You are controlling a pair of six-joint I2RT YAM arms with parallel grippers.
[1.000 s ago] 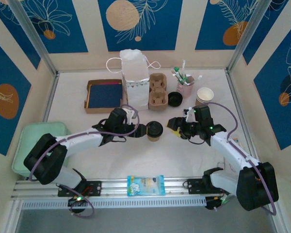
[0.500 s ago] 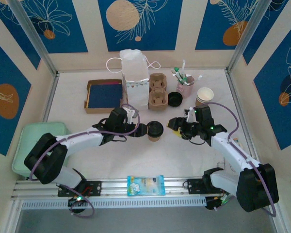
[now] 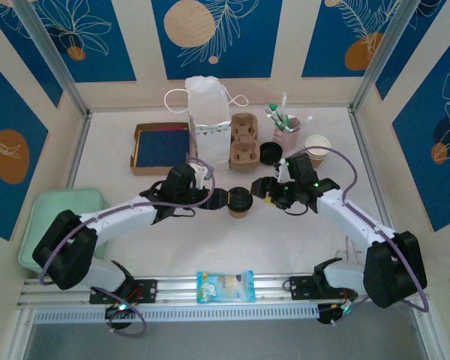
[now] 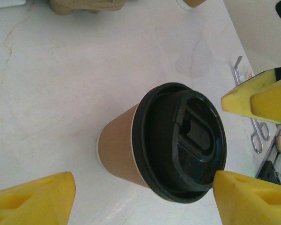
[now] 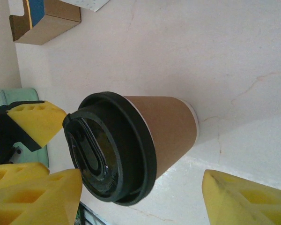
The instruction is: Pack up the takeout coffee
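The takeout coffee [image 3: 239,202], a kraft-brown paper cup capped with a black lid, stands upright mid-table. My left gripper [image 3: 220,199] is just to its left, and my right gripper [image 3: 264,188] is just to its right. In the left wrist view the cup [image 4: 119,150] and its lid [image 4: 182,140] sit between my yellow fingertips [image 4: 35,199], with my left gripper [image 4: 143,201] open wide. In the right wrist view the cup [image 5: 166,124] lies between the spread fingertips [image 5: 246,201] of my open right gripper [image 5: 143,201]. Neither gripper clamps it.
At the back stand a white paper bag [image 3: 208,112], a cardboard cup carrier [image 3: 244,141], a loose black lid [image 3: 271,154], a pink cup of stirrers [image 3: 286,133] and stacked brown cups [image 3: 316,148]. A box with blue napkins [image 3: 161,148] sits back left and a mint tray [image 3: 64,217] far left.
My right gripper has turned a little. Both grippers' jaws have spread a little wider. The cup has stayed put.
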